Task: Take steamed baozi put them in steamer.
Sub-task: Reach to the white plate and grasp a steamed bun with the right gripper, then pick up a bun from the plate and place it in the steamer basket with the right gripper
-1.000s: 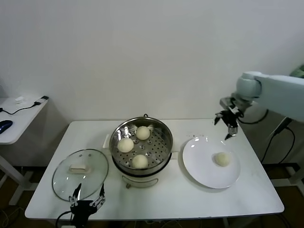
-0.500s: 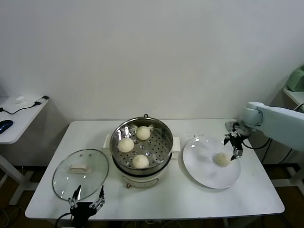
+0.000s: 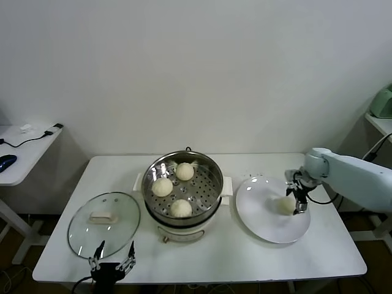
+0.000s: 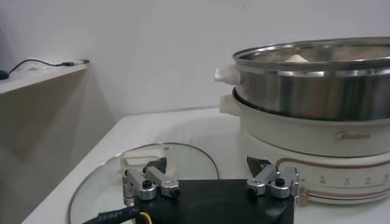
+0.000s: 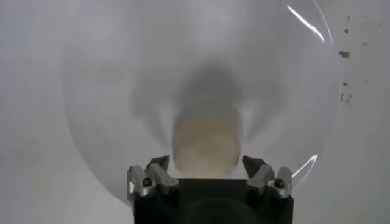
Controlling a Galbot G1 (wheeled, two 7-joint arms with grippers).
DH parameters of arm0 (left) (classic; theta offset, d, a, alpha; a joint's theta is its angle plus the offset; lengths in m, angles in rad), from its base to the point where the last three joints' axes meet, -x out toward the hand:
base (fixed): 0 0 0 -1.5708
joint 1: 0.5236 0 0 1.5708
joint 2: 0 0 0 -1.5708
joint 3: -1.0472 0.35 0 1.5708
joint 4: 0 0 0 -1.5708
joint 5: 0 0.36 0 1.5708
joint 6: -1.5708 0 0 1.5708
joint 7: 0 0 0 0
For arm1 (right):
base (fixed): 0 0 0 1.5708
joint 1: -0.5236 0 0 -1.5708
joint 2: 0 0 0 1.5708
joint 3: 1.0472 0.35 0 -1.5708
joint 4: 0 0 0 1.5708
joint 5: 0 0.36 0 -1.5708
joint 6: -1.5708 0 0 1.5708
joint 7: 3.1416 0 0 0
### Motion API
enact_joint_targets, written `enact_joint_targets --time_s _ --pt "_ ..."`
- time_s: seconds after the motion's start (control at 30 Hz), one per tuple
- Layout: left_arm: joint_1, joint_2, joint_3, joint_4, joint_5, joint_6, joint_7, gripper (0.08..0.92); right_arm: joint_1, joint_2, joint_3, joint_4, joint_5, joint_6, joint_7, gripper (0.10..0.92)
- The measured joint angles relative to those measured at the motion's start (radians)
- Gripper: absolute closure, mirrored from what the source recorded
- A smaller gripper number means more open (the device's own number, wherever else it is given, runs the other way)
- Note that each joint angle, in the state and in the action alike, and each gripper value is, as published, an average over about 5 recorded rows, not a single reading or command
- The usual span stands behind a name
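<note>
Three baozi (image 3: pixel 162 187) lie in the steel steamer (image 3: pixel 211 166) at the table's middle. The steamer also shows in the left wrist view (image 4: pixel 317 91). A fourth baozi (image 3: pixel 284 205) lies on the white plate (image 3: pixel 257 214) to the right. My right gripper (image 3: pixel 294 195) is open and hangs low over this baozi. In the right wrist view the baozi (image 5: pixel 206 145) sits between the spread fingers of that gripper (image 5: pixel 207 171), on the plate (image 5: pixel 109 91). My left gripper (image 3: pixel 112 262) is open and empty at the table's front left edge; it also shows in the left wrist view (image 4: pixel 210 179).
A round glass lid (image 3: pixel 103 223) lies flat on the table left of the steamer, and it shows in the left wrist view (image 4: pixel 140 176). A side table (image 3: pixel 18 150) with a cable stands at far left. The table's right edge is close past the plate.
My right gripper has come down from above the table's back right and forward, onto the baozi on the plate. The left arm has not moved.
</note>
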Motion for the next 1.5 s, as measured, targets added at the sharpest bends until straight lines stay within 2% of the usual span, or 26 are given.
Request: enact_joint_targets --time_s 0.13,0.23,0.47,0.67,0.9,1.1,1.3,1.5 --pt "0.005 0.000 0.002 -0.005 0.003 0.000 0.000 0.177 -0.006 -0.006 0.010 0.008 -0.001 -0.003 0.002 0.368" --pt "0.008 0.000 0.004 -0.012 0.007 0.000 0.000 0.177 0.003 -0.014 0.008 0.024 0.004 -0.004 0.000 0.396" --pt "0.016 -0.004 0.012 -0.027 0.014 0.000 0.000 0.177 0.115 -0.039 -0.062 0.094 0.068 -0.010 -0.022 0.406" --pt "0.019 -0.003 0.016 -0.038 0.017 0.001 0.002 0.177 0.343 -0.016 -0.212 0.179 0.224 -0.025 -0.038 0.399" --pt "0.017 0.005 0.018 -0.049 0.015 0.002 0.003 0.177 0.632 0.077 -0.347 0.298 0.466 -0.071 -0.028 0.402" --pt "0.010 0.006 0.022 -0.054 0.011 0.003 0.004 0.177 0.763 0.191 -0.390 0.407 0.644 -0.139 0.033 0.398" --pt "0.003 0.006 0.024 -0.054 0.009 0.003 0.005 0.177 0.778 0.312 -0.406 0.476 0.741 -0.222 0.134 0.399" --pt "-0.002 0.005 0.020 -0.054 0.005 0.005 0.005 0.177 0.708 0.387 -0.401 0.491 0.778 -0.299 0.236 0.399"
